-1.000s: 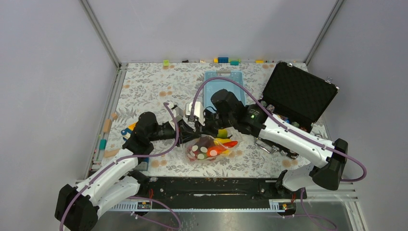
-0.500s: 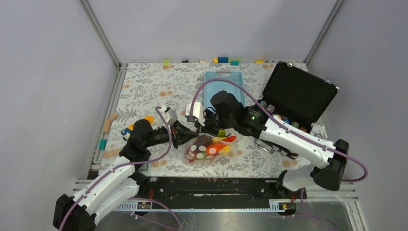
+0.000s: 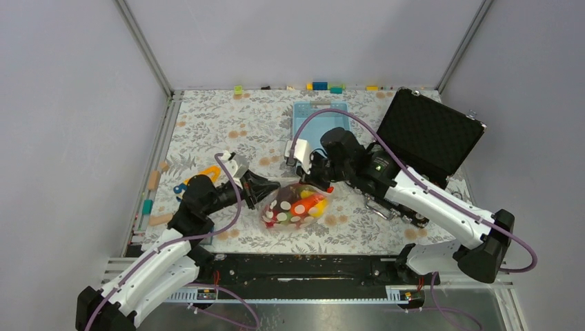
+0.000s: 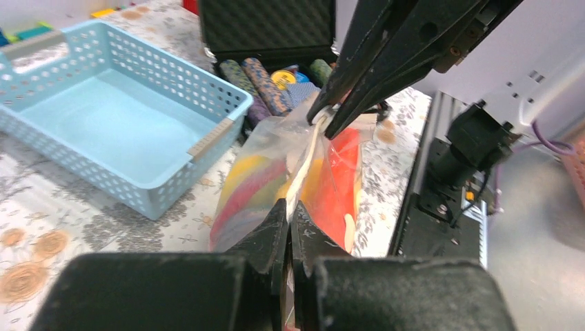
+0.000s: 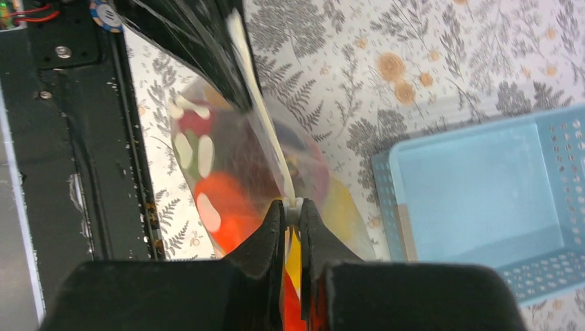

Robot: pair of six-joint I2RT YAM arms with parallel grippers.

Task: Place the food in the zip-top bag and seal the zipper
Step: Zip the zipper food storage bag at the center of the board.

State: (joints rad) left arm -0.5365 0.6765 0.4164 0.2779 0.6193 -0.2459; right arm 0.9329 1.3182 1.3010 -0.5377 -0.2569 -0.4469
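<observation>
The zipper (image 5: 267, 131) is clamped at one end by the right gripper (image 5: 291, 210) and at the other by the left gripper (image 4: 290, 227). The zip-top bag (image 3: 281, 209), with the food (image 3: 304, 205) inside, is held between them, near the blue basket (image 3: 319, 117).

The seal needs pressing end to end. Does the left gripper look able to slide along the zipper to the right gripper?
Probably yes: left gripper and right gripper both pinch the zipper; between them it runs bare.
</observation>
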